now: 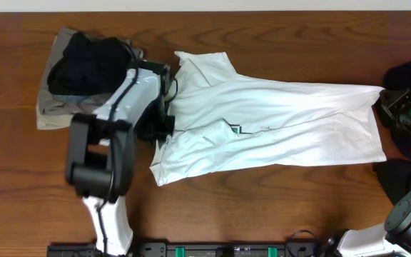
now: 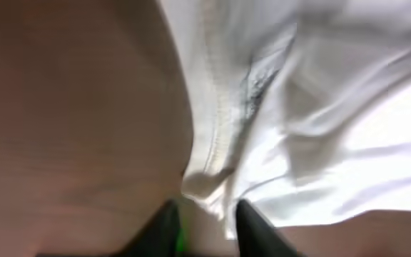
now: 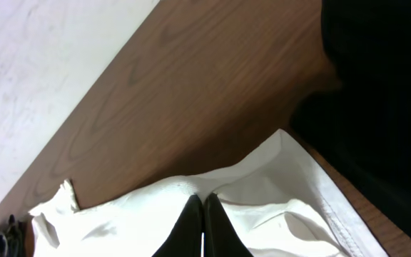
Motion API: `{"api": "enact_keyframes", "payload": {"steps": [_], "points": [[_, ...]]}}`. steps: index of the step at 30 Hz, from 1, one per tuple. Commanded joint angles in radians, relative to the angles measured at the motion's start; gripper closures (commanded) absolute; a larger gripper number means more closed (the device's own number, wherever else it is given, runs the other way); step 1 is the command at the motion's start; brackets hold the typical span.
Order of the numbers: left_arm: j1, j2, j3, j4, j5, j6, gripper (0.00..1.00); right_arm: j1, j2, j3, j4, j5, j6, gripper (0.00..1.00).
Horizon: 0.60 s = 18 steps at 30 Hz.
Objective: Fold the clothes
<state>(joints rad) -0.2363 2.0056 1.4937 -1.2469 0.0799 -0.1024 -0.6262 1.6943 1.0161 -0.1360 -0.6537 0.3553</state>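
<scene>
Brown wood-grain table [image 1: 262,207] carries everything. A white shirt [image 1: 284,121], soft and creased lengthwise, lies across its middle as a long, folded-over band, one sleeve pointing to the far edge. The white-and-black left arm [image 1: 102,153] reaches over the shirt's left end. At the far left a crumpled black garment [image 1: 84,61] sits on a flat khaki garment [image 1: 52,114]; more dark cloth [image 1: 405,71] lies heaped at the right edge. The left claw [image 2: 207,208] has its fingers spread, a stitched hem fold of the shirt in the gap. The right claw [image 3: 202,207] is pressed together, pinching a ridge of the shirt near its right corner. A small green-edged print [image 1: 235,129] peeks from a central fold.
</scene>
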Motion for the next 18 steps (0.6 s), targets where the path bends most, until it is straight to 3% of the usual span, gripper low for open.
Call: {"api": "enact_keyframes", "payload": {"steps": [1,5,9,12,18], "points": [[0.006,-0.104,0.029,0.092,-0.013,0.016,0.6,-0.011,-0.015,-0.002,0.005,-0.009,-0.011,0.99],[0.006,-0.101,0.027,0.283,-0.014,0.062,0.56,-0.011,-0.015,-0.002,0.005,-0.009,-0.011,0.99],[0.006,-0.029,0.027,0.418,-0.01,0.065,0.57,-0.011,-0.015,-0.002,0.001,-0.009,-0.011,0.99],[0.006,0.041,0.027,0.514,-0.009,0.074,0.63,-0.011,-0.015,-0.002,0.001,-0.009,-0.011,0.99],[0.006,0.082,0.027,0.582,-0.011,0.124,0.63,-0.011,-0.015,-0.002,0.002,-0.009,-0.011,0.99]]}}
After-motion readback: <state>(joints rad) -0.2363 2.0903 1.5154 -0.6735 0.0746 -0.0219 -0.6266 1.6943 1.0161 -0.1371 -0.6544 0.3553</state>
